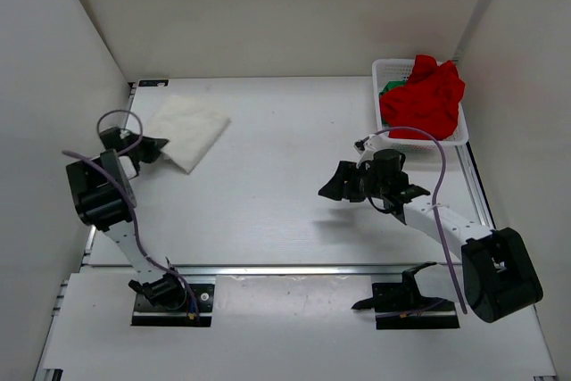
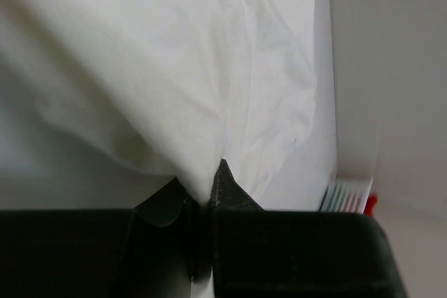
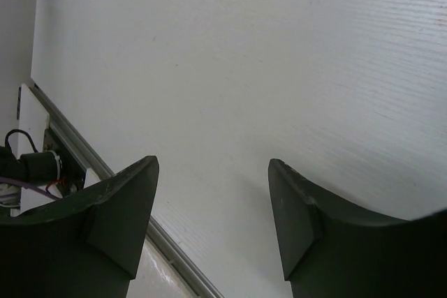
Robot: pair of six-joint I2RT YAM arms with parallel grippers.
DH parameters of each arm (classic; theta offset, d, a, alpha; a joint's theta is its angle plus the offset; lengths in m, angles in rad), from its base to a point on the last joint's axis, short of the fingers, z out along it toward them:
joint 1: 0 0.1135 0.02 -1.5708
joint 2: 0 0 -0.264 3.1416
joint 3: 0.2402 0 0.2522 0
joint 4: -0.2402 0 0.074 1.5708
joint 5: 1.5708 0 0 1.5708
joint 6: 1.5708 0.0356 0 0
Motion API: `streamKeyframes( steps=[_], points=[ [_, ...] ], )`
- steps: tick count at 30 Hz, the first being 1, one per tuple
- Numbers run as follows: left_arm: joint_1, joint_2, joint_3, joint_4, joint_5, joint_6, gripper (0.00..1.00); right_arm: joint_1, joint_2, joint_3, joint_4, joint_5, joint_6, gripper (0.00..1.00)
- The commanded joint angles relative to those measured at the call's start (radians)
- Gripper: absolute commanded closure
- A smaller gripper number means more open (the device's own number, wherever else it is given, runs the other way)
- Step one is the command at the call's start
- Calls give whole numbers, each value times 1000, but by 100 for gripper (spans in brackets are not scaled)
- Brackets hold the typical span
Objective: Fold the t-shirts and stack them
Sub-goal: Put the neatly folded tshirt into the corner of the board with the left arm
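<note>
Cream-white soft cloth t-shirt (image 1: 189, 131) lies flat as a compact, roughly 4-sided shape at the far left of the white table (image 1: 268, 158), near the left wall. The left gripper (image 1: 153, 146) sits at its near-left corner. In the left wrist view its 2 black fingers (image 2: 230, 190) are pressed nearly together with a fold of the cream-white t-shirt pinched between them, and the cloth rises away from the tips.

Further right, the right gripper (image 1: 332, 186) hangs over bare table, well apart from all 3 shirts. Its jaws stand wide apart with nothing between them; the right wrist view shows only tabletop in the gap.

At the far right corner stands a white plastic mesh basket (image 1: 393, 67). A bright red cloth t-shirt (image 1: 426, 95) is bunched in it and spills over the rim, and a bright green cloth t-shirt (image 1: 390, 88) shows only as a small patch at the red one's left edge.
</note>
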Motion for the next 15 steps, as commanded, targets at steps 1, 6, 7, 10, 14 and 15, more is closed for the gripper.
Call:
streamKeyframes(
  steps=[1,6,7,10,14,15],
  points=[
    [78,-80,-78,67,-36,-78,100,21,12,17,63,-41,1,38],
    [118,44,-34,118,-78,-142,100,55,-3,7,48,-40,-9,38],
    [118,105,27,107,-61,-144,100,66,-4,4,43,-38,-10,38],
    [115,178,126,67,-70,-155,100,73,-12,-8,37,-29,-12,37],
    [115,255,258,30,-109,-190,99,61,17,-4,36,-38,-9,38],
    [121,270,281,24,-113,-207,99,66,20,-3,34,-35,-15,38]
  ],
)
